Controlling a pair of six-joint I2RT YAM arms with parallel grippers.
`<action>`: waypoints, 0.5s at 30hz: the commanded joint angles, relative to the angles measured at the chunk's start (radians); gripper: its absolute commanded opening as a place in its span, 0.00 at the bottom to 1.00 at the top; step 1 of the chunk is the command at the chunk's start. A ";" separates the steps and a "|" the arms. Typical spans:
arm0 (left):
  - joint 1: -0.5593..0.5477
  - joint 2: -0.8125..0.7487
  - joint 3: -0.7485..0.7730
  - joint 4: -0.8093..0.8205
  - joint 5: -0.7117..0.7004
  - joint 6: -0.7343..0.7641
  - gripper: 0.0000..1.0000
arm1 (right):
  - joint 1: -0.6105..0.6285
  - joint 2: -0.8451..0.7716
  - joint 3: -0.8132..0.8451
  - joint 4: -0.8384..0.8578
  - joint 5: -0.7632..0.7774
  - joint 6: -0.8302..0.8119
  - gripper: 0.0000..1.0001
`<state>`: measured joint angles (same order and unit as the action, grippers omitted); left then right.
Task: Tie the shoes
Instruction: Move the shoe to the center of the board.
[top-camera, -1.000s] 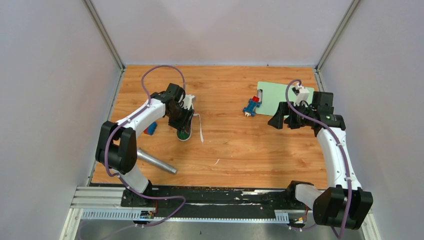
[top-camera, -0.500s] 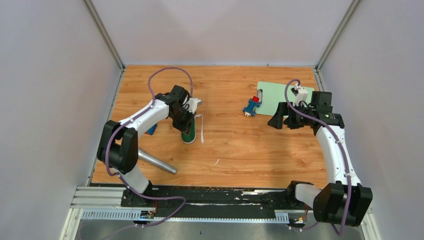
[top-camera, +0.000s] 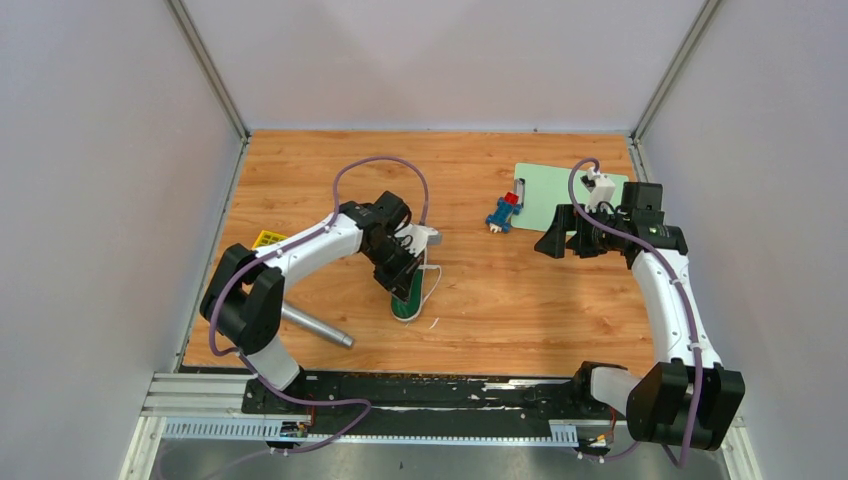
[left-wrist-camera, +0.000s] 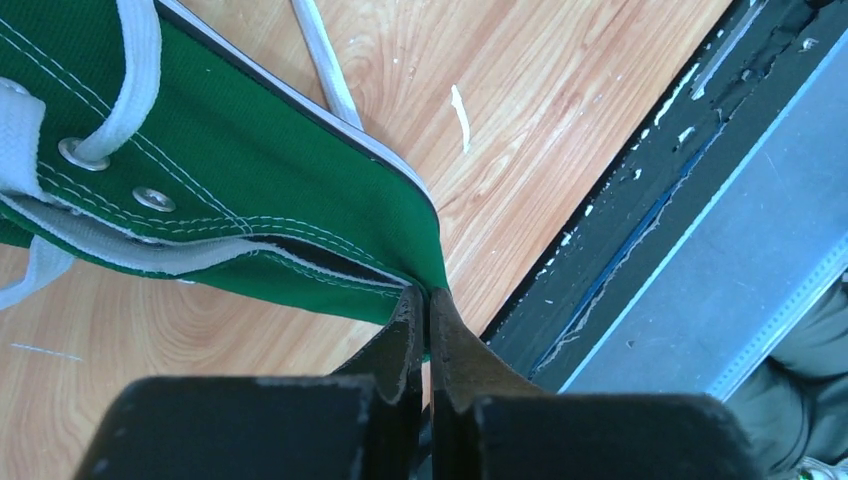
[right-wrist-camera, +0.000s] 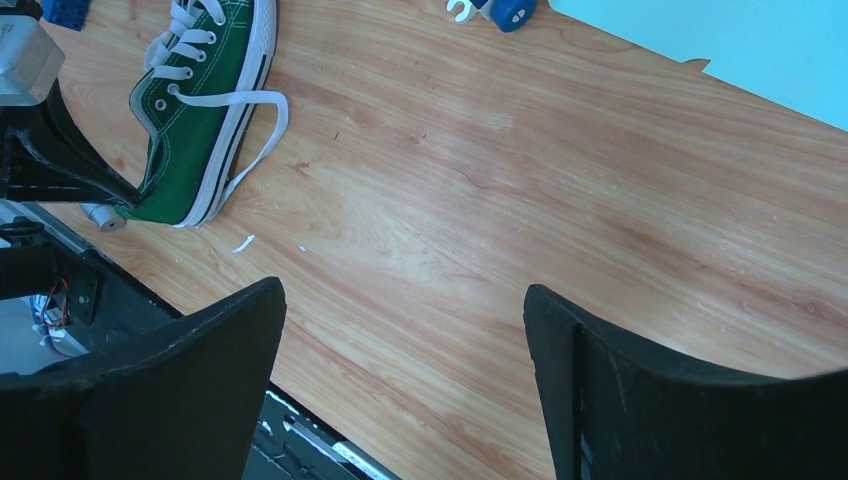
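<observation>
The green shoe (top-camera: 408, 302) lies on the wooden table near the middle left, heel toward the near edge. Its white laces (top-camera: 433, 283) trail loose to its right. My left gripper (top-camera: 406, 296) is shut on the shoe's heel edge. In the left wrist view the two fingers (left-wrist-camera: 400, 335) pinch the green canvas (left-wrist-camera: 230, 170) where the collar ends. In the right wrist view the shoe (right-wrist-camera: 195, 130) lies at the upper left with untied laces (right-wrist-camera: 255, 115). My right gripper (top-camera: 553, 243) hovers open at the right, nothing between its fingers (right-wrist-camera: 590, 350).
A blue and red toy (top-camera: 503, 212) lies beside a pale green mat (top-camera: 565, 195) at the back right. A metal cylinder (top-camera: 312, 325) lies at the near left, a yellow item (top-camera: 267, 239) further left. The black rail (top-camera: 430, 392) runs along the near edge.
My left gripper has shut on the shoe's heel and dragged the shoe to the right and toward the near edge. The right arm has not moved.
</observation>
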<state>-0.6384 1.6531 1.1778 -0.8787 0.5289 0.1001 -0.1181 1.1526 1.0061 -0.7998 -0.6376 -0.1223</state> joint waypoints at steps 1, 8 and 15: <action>0.002 -0.036 -0.005 -0.003 0.104 0.005 0.09 | 0.005 0.000 0.016 0.036 -0.030 -0.020 0.90; 0.058 -0.115 0.150 -0.112 0.040 0.118 0.58 | 0.145 -0.022 0.021 0.031 0.014 -0.078 0.89; 0.165 -0.195 0.155 -0.099 -0.167 0.323 0.71 | 0.314 0.036 0.100 -0.008 0.042 -0.206 0.83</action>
<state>-0.5163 1.5059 1.3331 -0.9737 0.4953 0.2562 0.1390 1.1622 1.0233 -0.8078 -0.6109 -0.2165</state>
